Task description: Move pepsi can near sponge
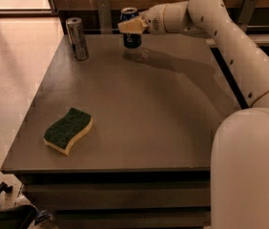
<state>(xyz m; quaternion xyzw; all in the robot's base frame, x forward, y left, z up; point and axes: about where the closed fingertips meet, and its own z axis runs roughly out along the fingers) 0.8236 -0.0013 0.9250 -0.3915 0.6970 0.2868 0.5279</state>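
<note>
Here: two cans, one sponge. The claw (pixel 131 26) is clamped round the pepsi can (pixel 132 41) at the table's (pixel 163 109) far edge. A silver can (pixel 77 38) stands to its left. The sponge (pixel 68 130) lies near-left, well apart. Grey-brown tabletop; pale floor left, wood panelling behind.

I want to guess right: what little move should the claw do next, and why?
Probably carry the pepsi can toward the near-left, since the claw grips it at the far edge of the table and the sponge lies far off there.
</note>
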